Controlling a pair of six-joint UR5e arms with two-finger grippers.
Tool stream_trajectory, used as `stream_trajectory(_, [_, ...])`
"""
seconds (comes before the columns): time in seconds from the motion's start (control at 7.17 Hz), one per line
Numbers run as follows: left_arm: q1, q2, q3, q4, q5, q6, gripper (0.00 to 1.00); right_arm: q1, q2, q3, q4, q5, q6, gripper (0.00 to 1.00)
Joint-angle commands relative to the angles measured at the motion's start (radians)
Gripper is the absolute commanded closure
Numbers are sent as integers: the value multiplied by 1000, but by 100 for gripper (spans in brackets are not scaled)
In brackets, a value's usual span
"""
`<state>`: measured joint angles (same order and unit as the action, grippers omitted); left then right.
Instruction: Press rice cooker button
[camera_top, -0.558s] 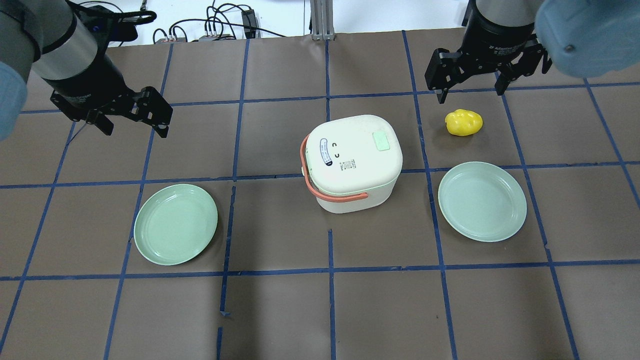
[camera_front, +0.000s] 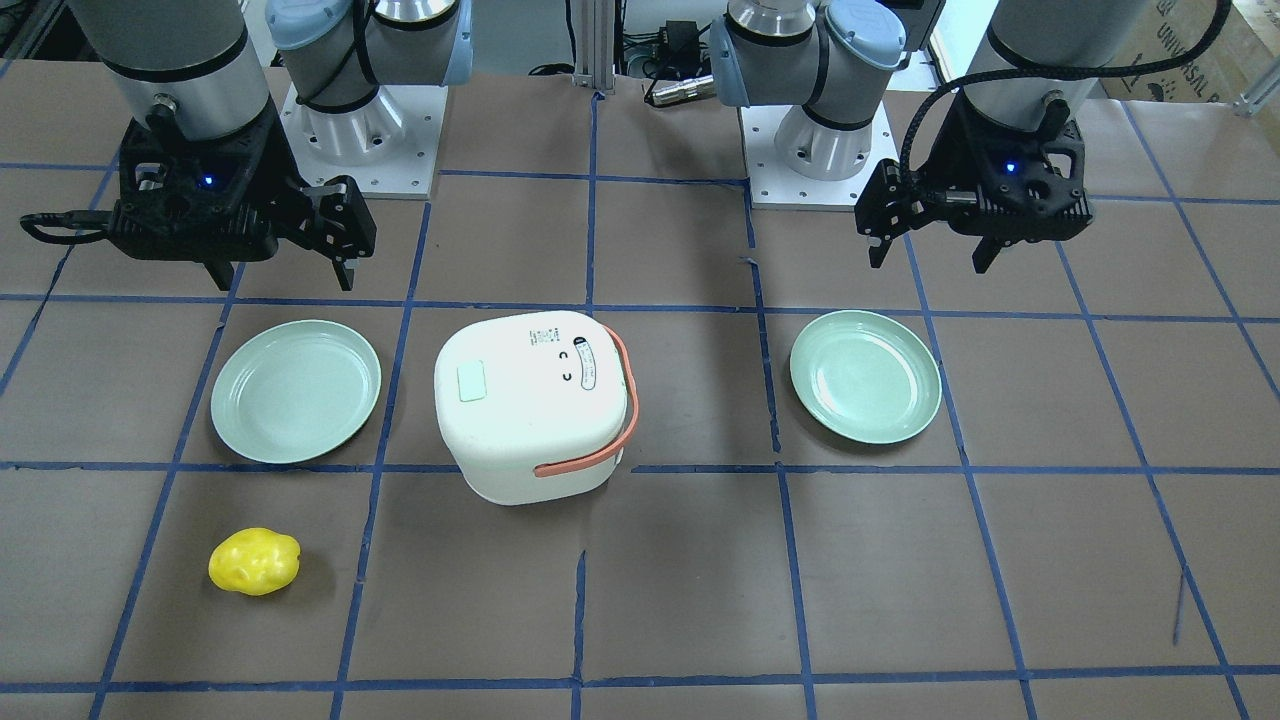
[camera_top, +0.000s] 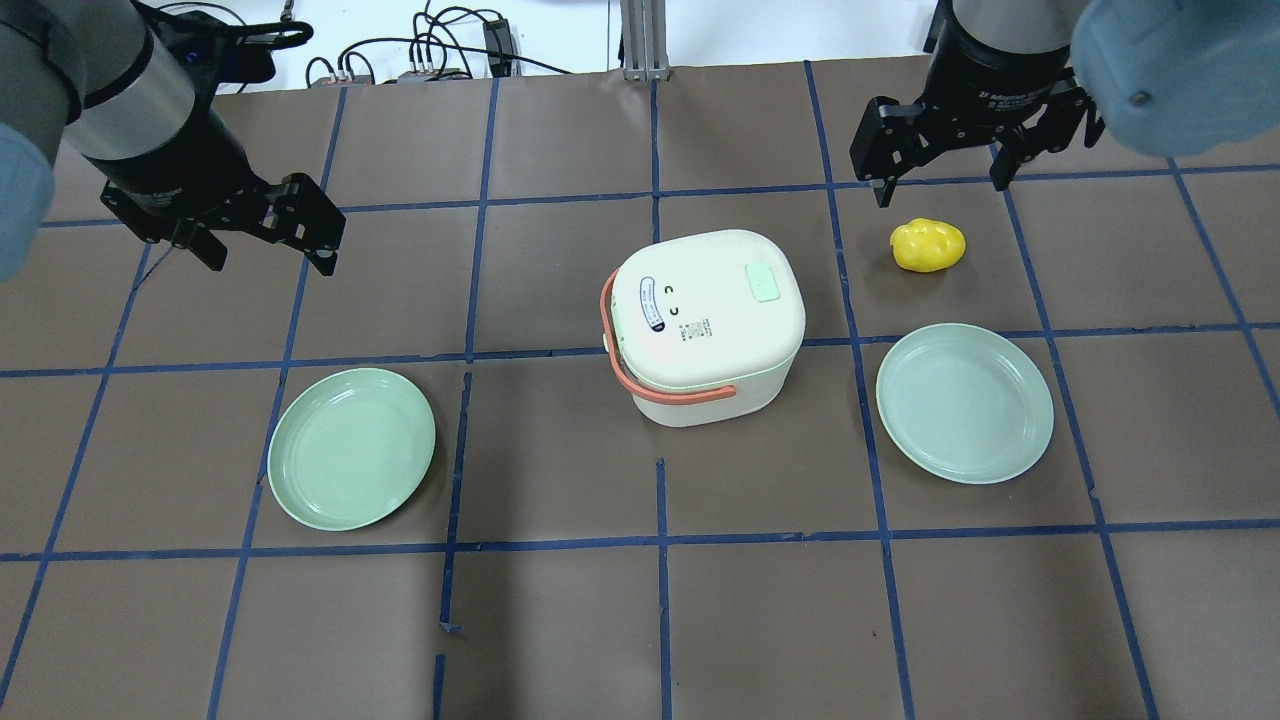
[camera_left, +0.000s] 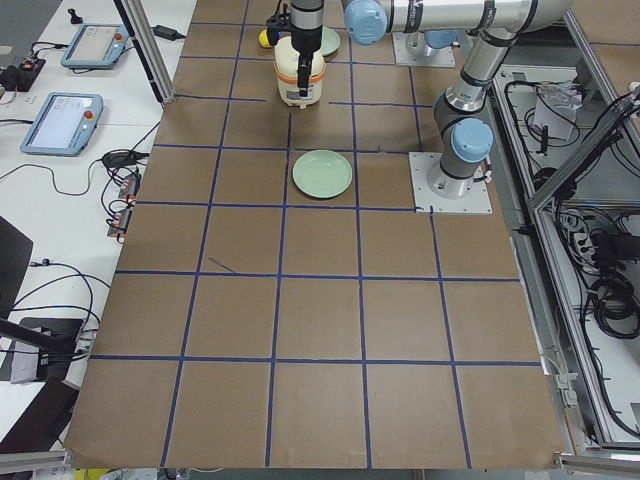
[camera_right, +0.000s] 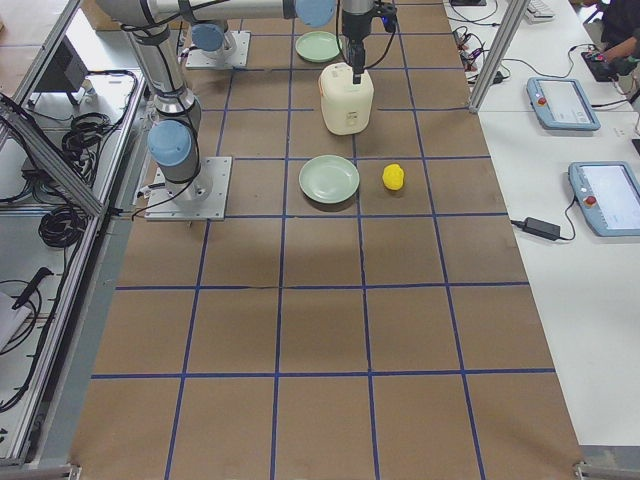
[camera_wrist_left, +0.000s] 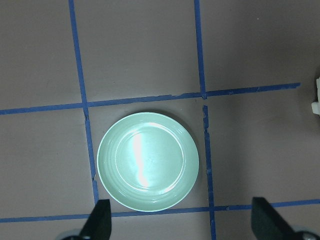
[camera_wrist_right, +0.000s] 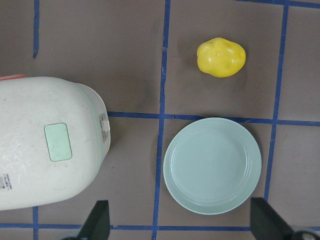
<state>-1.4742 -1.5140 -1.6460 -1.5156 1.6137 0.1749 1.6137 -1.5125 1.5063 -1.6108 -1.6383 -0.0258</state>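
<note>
**Barely any motion: right gripper still, left arm waiting**

Hardly anything has shifted since the earlier overhead picture. The right gripper (camera_top: 940, 190) is sitting in the same place in that view, and the left gripper (camera_top: 270, 262) is staying put.

Both grippers are hanging above the table with their jaws spread wide and nothing between them. That suits a press rather than a grasp, though a single closed fingertip would probably poke more cleanly.

The right gripper is hovering at the far right, just beyond the yellow toy (camera_top: 928, 245). Its wrist camera is looking down on the right plate (camera_wrist_right: 212, 166) and the cooker's lid. The left gripper is waiting at the far left, well apart from the cooker, with the left plate (camera_wrist_left: 148, 161) under its camera.

The rice cooker (camera_top: 705, 320) is standing upright in the middle of the table, between the two plates, with its orange handle (camera_top: 640, 385) folded down on its left side. The green button (camera_top: 763, 282) is lying on the lid's right half, so the right arm looks the likelier one to press it. That step is not yet begun.
</note>
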Motion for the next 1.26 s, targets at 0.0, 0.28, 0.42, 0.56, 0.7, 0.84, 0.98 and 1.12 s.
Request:
stream_trajectory(0.0, [0,0,0,0,0,0,0,9,-5,-4,6,0,21,0])
stream_trajectory(0.28, [0,0,0,0,0,0,0,78,-6,-3,0,47,231,0])
stream_trajectory(0.42, [0,0,0,0,0,0,0,101,-3,-1,-3,48,221,0])
stream_trajectory(0.56, [0,0,0,0,0,0,0,104,-2,3,-23,49,221,0])
stream_trajectory(0.7, [0,0,0,0,0,0,0,106,-3,9,-24,51,221,0])
stream_trajectory(0.84, [0,0,0,0,0,0,0,106,3,24,-46,52,225,0])
stream_trajectory(0.98, [0,0,0,0,0,0,0,106,5,37,-108,52,225,0])
stream_trajectory(1.12, [0,0,0,0,0,0,0,107,27,49,-160,51,221,0])
